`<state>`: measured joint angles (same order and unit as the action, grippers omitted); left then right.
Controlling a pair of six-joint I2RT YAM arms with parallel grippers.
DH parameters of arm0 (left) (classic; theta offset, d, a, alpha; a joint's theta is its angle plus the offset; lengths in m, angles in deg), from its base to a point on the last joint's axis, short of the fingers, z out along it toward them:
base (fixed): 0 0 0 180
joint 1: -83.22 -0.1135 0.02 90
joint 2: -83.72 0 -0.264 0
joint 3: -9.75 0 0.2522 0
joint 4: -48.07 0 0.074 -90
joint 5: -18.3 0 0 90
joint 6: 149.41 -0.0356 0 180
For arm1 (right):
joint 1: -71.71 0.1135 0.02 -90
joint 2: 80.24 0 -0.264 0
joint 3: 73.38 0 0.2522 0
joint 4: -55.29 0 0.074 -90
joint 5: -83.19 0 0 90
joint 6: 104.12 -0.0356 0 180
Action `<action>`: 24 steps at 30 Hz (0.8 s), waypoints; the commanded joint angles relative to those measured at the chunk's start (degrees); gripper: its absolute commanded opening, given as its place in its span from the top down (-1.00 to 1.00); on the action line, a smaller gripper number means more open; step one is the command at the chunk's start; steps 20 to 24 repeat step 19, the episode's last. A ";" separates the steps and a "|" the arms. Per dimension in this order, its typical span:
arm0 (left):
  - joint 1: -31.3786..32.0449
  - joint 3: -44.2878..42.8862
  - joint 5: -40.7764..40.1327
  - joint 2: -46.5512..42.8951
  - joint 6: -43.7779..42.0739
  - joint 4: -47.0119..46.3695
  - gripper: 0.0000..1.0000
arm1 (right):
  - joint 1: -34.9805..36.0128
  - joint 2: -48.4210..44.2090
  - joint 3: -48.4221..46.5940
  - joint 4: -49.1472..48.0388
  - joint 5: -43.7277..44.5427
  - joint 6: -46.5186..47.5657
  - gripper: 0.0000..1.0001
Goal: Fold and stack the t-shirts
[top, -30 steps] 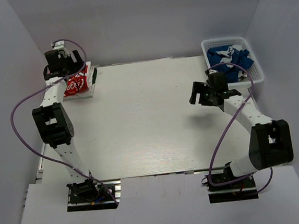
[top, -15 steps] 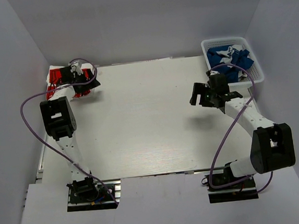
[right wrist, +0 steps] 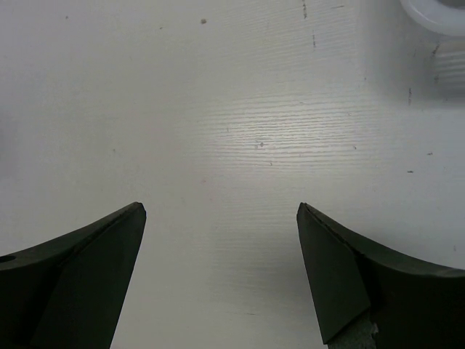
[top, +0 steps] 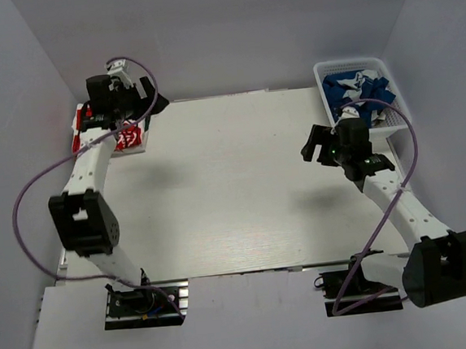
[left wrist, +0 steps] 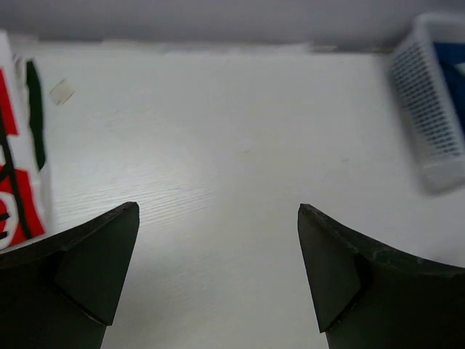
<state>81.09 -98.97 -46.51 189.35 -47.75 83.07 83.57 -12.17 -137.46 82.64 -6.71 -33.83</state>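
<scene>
Cloth like this is light, limp and shapeless, so I judge a shirt will sag and drag unless it is taken at an edge, best by the shoulder seams or hem corners with both grippers. At ten o'clock on the table (top: 234,182) the white t-shirt with a red graphic (top: 129,138) lies folded flat. The left gripper (left wrist: 218,211) hovers over its far side, fingers spread wide with nothing between them. The right gripper (right wrist: 221,207) hangs above bare table at three o'clock, likewise wide apart and empty. At two o'clock the white mesh basket (top: 346,62) holds the royal blue t-shirts (top: 356,86), crumpled in a heap with white marks showing, not yet folded
</scene>
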 commanded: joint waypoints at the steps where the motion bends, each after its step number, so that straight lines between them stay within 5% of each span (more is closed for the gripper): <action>1: 4.13 9.93 4.43 -17.26 9.22 -4.48 -1.00 | -0.25 -4.08 1.46 0.12 4.73 -3.76 -0.81; 4: 7.57 28.63 2.07 -30.77 13.20 -9.98 -1.00 | -0.08 -7.33 3.30 0.04 4.57 -5.34 -0.81; 8: 12.23 39.65 -4.26 -42.04 17.34 -7.70 -1.00 | -0.17 -11.03 7.68 -0.31 4.38 -7.71 -0.81; 14: 13.64 43.37 -14.99 -48.05 16.03 0.90 -1.00 | -0.17 -17.44 15.16 -6.45 2.36 -9.65 -0.81; 24: 14.17 45.82 -14.30 -49.63 16.02 -0.76 -1.00 | -0.17 -22.71 18.86 -10.76 1.31 -8.68 -0.81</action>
